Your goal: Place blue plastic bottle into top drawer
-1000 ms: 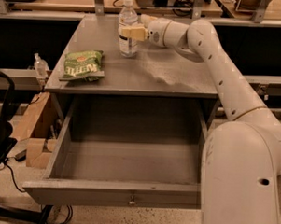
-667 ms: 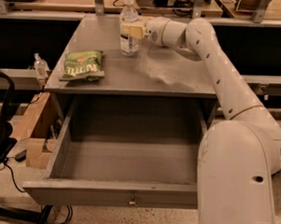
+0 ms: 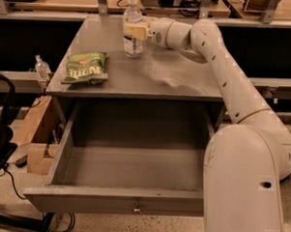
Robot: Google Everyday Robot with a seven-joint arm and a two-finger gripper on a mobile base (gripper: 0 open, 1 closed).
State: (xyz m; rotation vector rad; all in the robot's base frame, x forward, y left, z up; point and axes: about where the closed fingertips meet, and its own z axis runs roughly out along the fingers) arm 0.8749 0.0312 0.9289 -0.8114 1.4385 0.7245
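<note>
Gripper point(image 3: 133, 31) clasping blue plastic bottle point(image 3: 133, 47) at rear of cabinet top point(image 3: 186, 76).
Claw's pinching the upright bottle's mid-label; top drawer point(image 3: 117, 202) is sitting open below. Best approach, imo: lifting straight up, keeping it vertical, passing right of green chip bag point(image 3: 85, 67), lowering into drawer's centre.

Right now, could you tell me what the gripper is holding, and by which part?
The gripper sits at the upper body of the blue plastic bottle; whether it grips cannot be told.

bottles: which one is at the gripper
The tall white-capped bottle on the cabinet top, where the gripper sits; the small bottle stands apart, beside the cabinet.
</note>
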